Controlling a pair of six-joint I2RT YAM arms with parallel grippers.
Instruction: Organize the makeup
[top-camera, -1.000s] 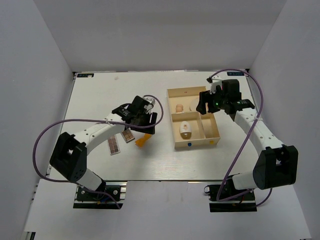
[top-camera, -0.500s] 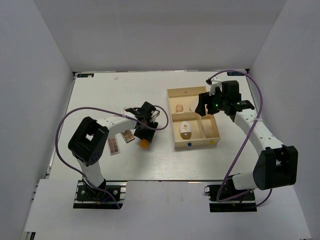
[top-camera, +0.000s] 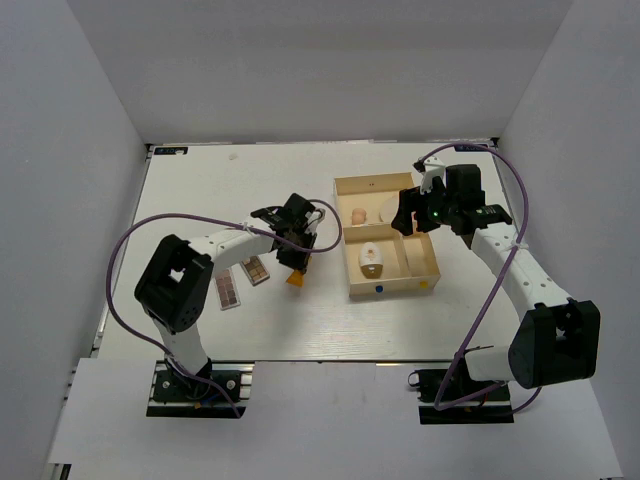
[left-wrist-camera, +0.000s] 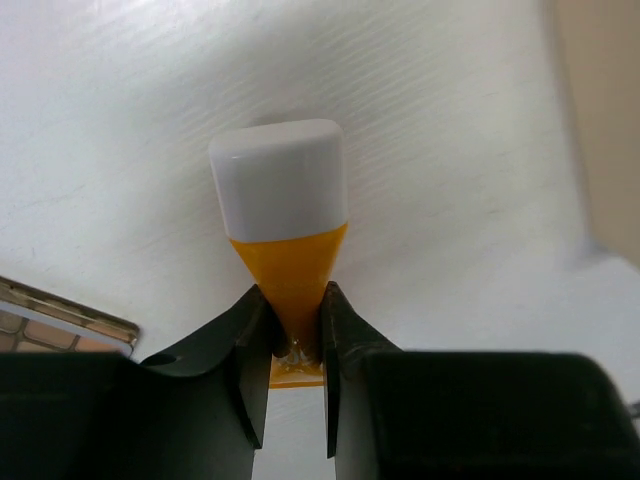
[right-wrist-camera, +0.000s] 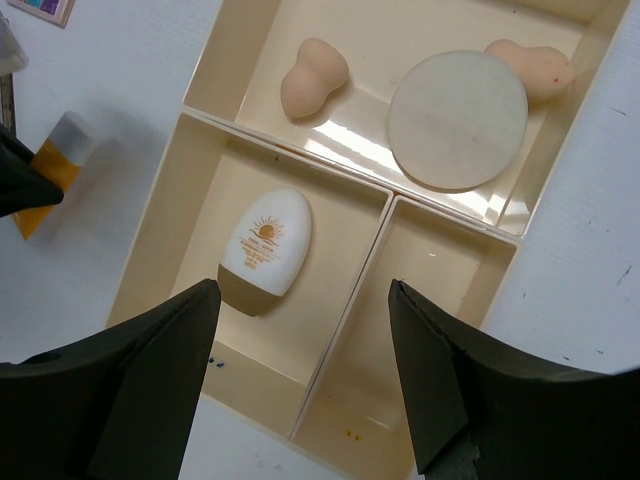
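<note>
My left claw (left-wrist-camera: 295, 335) pinches the orange tube (left-wrist-camera: 285, 255) around its middle. The white cap points out to one side of the fingers, so the tube's long axis runs across them. It hangs over the table just left of the box (top-camera: 392, 290) — this arm is the nearer one. The right claw (right-wrist-camera: 300, 295) hovers above the box, spread wide and holding nothing. Inside, a sponge (right-wrist-camera: 313, 77), the disc (right-wrist-camera: 457, 118) and a second sponge (right-wrist-camera: 530, 65) share the far compartment. The egg (right-wrist-camera: 263, 250) lies in the near-left one — the near-right one looks free. I judge the tube must travel rightward.
</note>
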